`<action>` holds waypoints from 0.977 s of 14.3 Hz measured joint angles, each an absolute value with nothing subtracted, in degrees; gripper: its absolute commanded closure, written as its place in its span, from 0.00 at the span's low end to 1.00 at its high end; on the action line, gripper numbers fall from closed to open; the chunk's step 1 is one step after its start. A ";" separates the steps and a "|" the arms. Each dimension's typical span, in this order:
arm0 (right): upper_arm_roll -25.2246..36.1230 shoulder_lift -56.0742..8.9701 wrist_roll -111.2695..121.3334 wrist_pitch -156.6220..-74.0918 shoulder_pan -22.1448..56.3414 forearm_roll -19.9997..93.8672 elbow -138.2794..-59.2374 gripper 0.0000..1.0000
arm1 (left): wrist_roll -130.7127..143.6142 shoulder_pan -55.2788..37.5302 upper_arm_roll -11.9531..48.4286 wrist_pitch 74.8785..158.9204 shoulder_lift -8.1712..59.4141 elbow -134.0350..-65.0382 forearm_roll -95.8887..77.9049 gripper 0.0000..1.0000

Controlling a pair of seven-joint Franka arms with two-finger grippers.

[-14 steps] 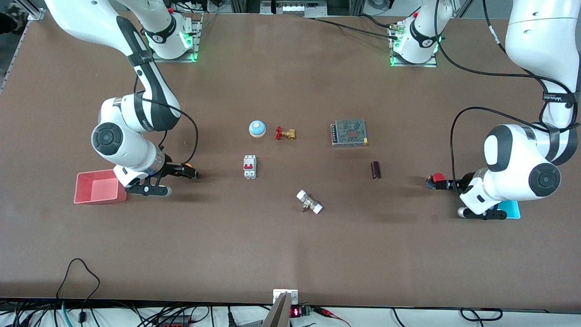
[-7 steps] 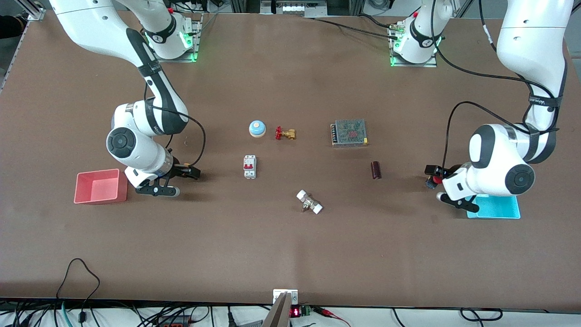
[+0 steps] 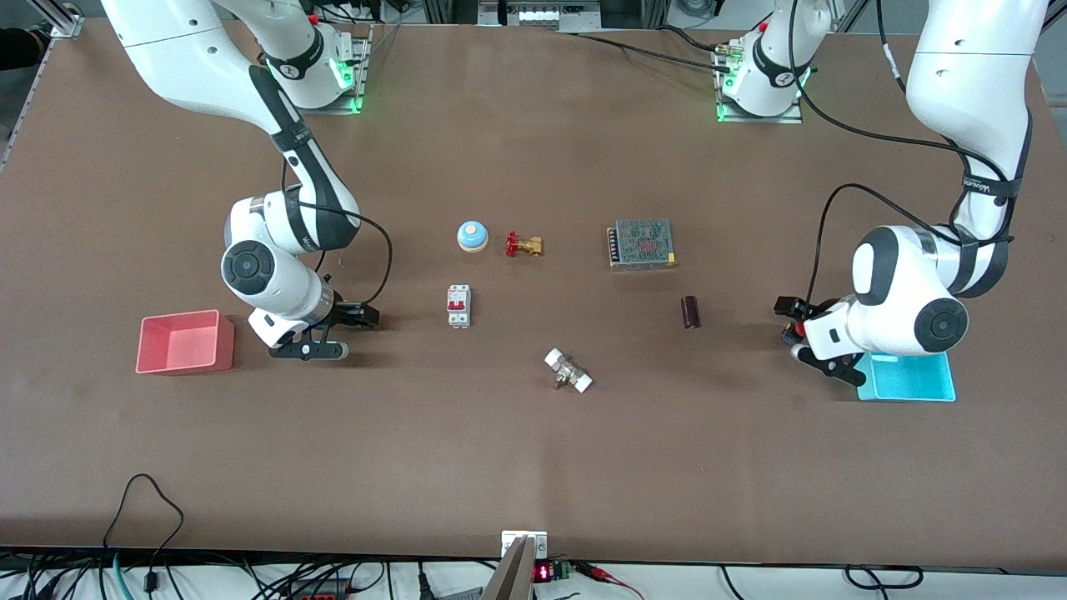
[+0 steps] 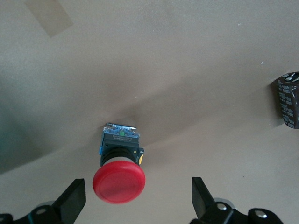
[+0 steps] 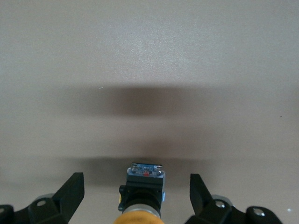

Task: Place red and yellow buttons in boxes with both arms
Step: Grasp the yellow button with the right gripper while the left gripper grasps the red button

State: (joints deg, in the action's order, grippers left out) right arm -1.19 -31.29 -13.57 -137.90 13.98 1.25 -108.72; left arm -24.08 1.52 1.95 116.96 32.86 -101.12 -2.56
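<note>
The red button (image 4: 119, 179) lies on its side on the table between the fingers of my left gripper (image 4: 136, 203), which is open with a gap on each side of the cap. In the front view the left gripper (image 3: 788, 321) is low beside the cyan box (image 3: 917, 379), and a bit of the red button (image 3: 799, 330) shows. The yellow button (image 5: 141, 198) lies between the open fingers of my right gripper (image 5: 135, 198), untouched. In the front view the right gripper (image 3: 354, 316) is low, a short way from the pink-red box (image 3: 185, 342), and hides the yellow button.
Mid-table stand a blue-and-white bell (image 3: 472, 236), a red-handled brass valve (image 3: 523, 245), a white breaker (image 3: 458, 305), a metal mesh power supply (image 3: 641, 243), a dark cylinder (image 3: 689, 312) and a white-ended fitting (image 3: 568, 371). The dark cylinder also shows in the left wrist view (image 4: 289, 105).
Both arms' wrists have swung toward the table's middle while the grippers stayed by the buttons. The left arm now leaves the cyan box mostly uncovered; the right arm stands clear of the pink-red box.
</note>
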 measured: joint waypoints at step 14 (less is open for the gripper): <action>-1.18 -31.69 -11.45 -137.90 13.94 1.23 -110.47 0.75 | -26.59 1.74 1.90 123.62 32.79 -104.59 -2.15 0.79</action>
